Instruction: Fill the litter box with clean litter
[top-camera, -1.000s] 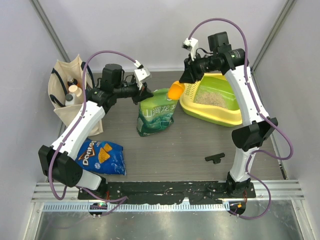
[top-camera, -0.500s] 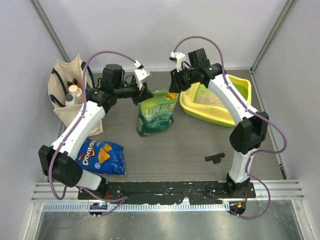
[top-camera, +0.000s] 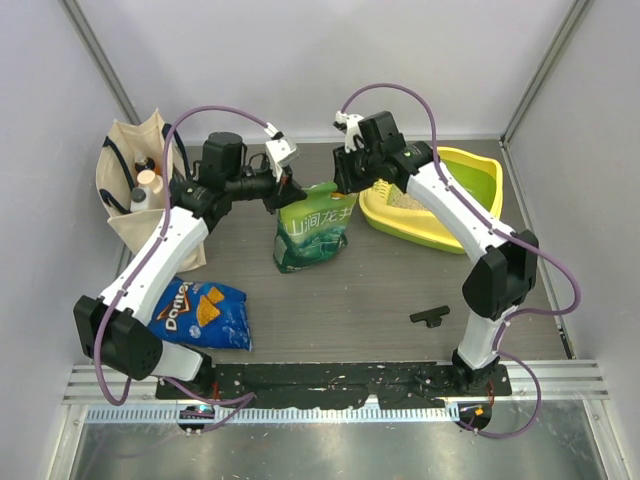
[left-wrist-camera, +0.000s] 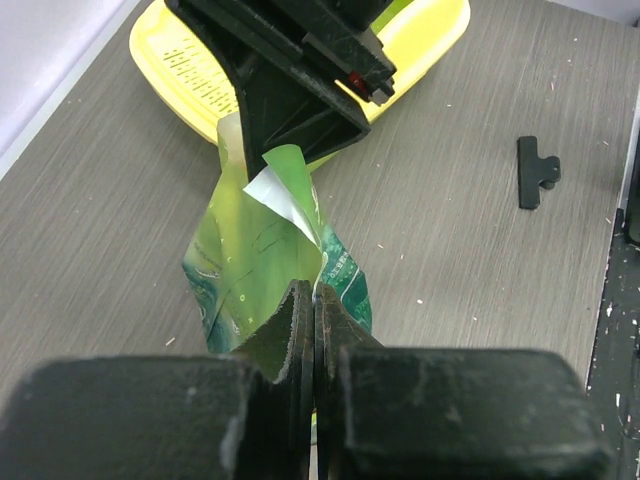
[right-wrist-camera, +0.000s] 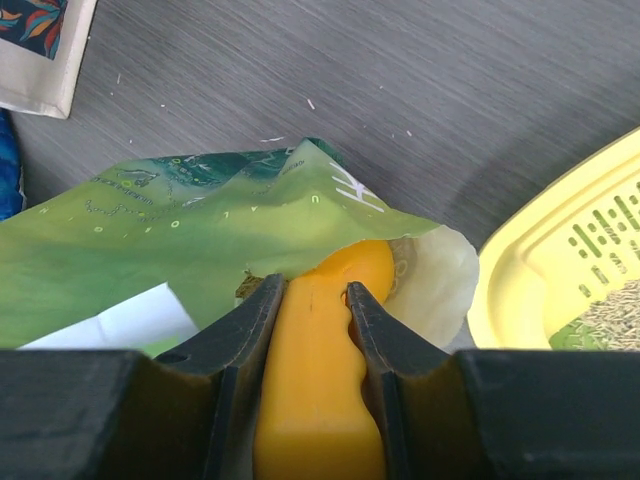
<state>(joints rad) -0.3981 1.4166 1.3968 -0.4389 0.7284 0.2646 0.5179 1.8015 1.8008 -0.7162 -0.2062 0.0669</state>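
Observation:
The litter box, with its yellow rim and lime-green basin, sits at the back right. Some clean litter lies in it beside the slotted grate. A green printed pouch stands left of the box. My left gripper is shut on the pouch's top edge and holds it up. My right gripper is shut on the handle of an orange scoop. The scoop's head dips into the pouch's open mouth and is hidden inside it.
A cloth tote with bottles stands at the back left. A blue Doritos bag lies at the front left. A black clip rests on the table in front of the litter box. Grey walls close in on three sides.
My right arm swung left from above the litter box to the pouch, and the scoop now pokes into its mouth. The left arm stayed holding the pouch.

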